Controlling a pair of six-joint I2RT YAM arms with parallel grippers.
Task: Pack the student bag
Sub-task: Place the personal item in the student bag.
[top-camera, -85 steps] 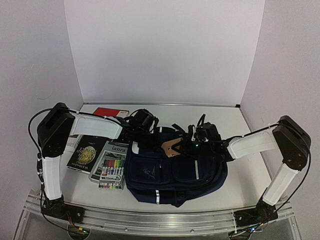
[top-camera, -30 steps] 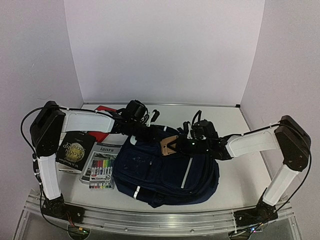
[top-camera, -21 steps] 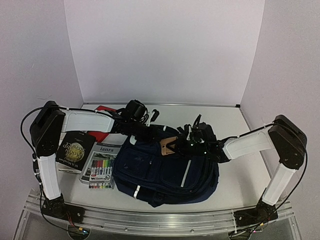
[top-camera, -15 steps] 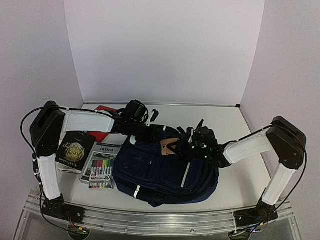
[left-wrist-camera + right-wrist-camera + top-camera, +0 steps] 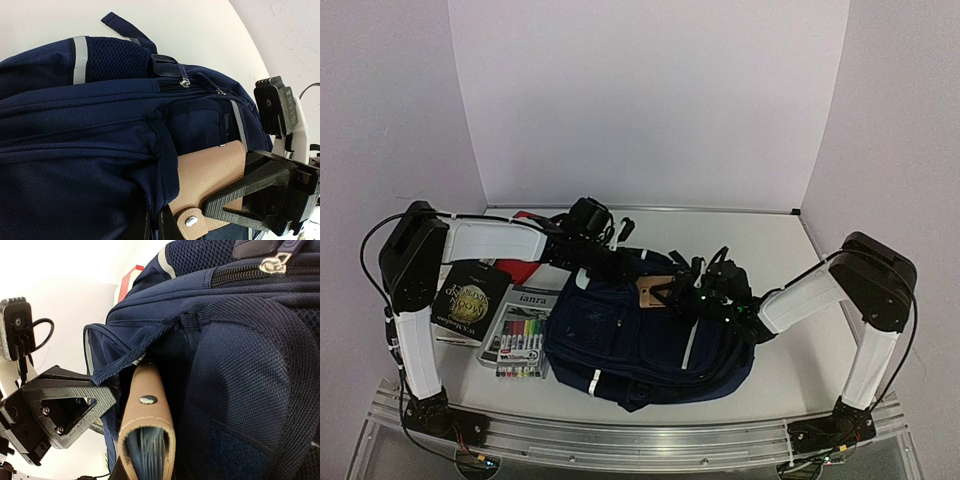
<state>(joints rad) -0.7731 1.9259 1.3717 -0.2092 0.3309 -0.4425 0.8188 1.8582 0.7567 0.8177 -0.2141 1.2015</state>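
Note:
The student bag (image 5: 640,345), navy with grey stripes, lies in the middle of the table. My left gripper (image 5: 592,262) is shut on the fabric edge of the bag's opening, and that pinched edge (image 5: 162,150) is lifted. My right gripper (image 5: 678,295) is shut on a tan leather case (image 5: 648,292) with a metal snap. The tan case (image 5: 147,415) points into the gap under the lifted edge, its far end hidden under the fabric. In the left wrist view the tan case (image 5: 212,175) sits between the right arm's black fingers (image 5: 235,197).
A black book with a gold emblem (image 5: 470,300) and a pack of coloured markers (image 5: 528,340) lie left of the bag. A red book (image 5: 525,268) shows behind the left arm. White walls close the back and both sides.
My right gripper has moved left and down toward the bag's opening with the tan case in it. The left arm and the lifted edge have stayed put.

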